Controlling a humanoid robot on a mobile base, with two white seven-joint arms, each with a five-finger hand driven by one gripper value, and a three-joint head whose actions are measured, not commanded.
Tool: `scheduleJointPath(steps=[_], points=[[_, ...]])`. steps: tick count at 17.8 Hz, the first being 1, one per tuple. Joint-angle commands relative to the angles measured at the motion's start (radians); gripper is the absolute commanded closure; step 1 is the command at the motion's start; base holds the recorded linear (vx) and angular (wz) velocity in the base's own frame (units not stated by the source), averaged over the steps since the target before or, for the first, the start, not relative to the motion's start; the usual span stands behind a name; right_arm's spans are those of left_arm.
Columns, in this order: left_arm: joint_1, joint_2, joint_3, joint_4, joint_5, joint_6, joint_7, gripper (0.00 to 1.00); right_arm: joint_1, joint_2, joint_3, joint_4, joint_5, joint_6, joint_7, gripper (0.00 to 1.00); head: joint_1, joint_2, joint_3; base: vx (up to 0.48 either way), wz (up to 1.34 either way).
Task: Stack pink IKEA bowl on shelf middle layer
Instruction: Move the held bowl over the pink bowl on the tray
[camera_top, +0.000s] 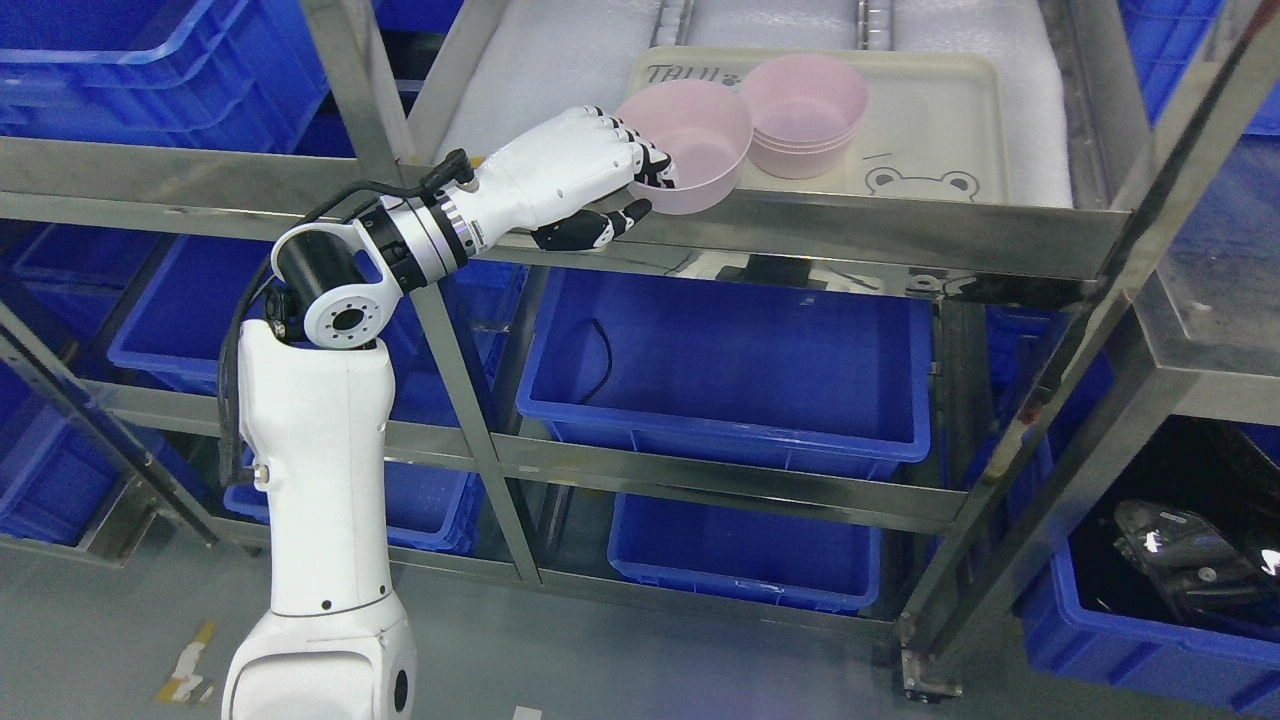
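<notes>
My left hand reaches up from the lower left to the metal shelf and is shut on the near rim of a pink bowl, fingers hooked inside it and thumb underneath. The bowl tilts toward me at the front left corner of a cream tray. Just right of it, a stack of pink bowls stands upright on the same tray. The held bowl is beside the stack, not over it. My right arm does not show.
The steel shelf rail runs just under the hand. Upright posts flank the arm. Blue bins fill the lower layers. White foam lining covers the shelf behind the tray.
</notes>
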Motion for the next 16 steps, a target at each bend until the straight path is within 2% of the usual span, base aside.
scheduleJointPath(steps=[1, 5, 8, 13, 16], points=[[-0.042, 0.018, -0.009, 0.008, 0.000, 0.000, -0.003, 0.94, 0.023, -0.017, 0.000, -0.018, 0.000, 0.000, 0.003, 0.00, 0.0000, 0.000, 0.000, 0.034, -0.34], [-0.191, 0.018, 0.044, 0.006, -0.005, 0.000, -0.012, 0.94, 0.023, -0.017, 0.000, -0.018, 0.000, 0.000, 0.003, 0.00, 0.0000, 0.000, 0.000, 0.027, -0.18], [-0.205, 0.018, 0.040, 0.018, -0.023, 0.000, -0.009, 0.94, 0.023, -0.017, 0.000, -0.018, 0.000, 0.000, 0.003, 0.00, 0.0000, 0.000, 0.000, 0.018, -0.10], [-0.292, 0.018, -0.018, 0.185, -0.109, 0.005, -0.016, 0.94, 0.023, -0.017, 0.000, -0.018, 0.000, 0.000, 0.003, 0.00, 0.0000, 0.000, 0.000, 0.032, -0.20], [-0.282, 0.018, -0.051, 0.206, -0.124, 0.072, -0.035, 0.94, 0.023, -0.017, 0.000, -0.018, 0.000, 0.000, 0.003, 0.00, 0.0000, 0.000, 0.000, 0.047, -0.22]])
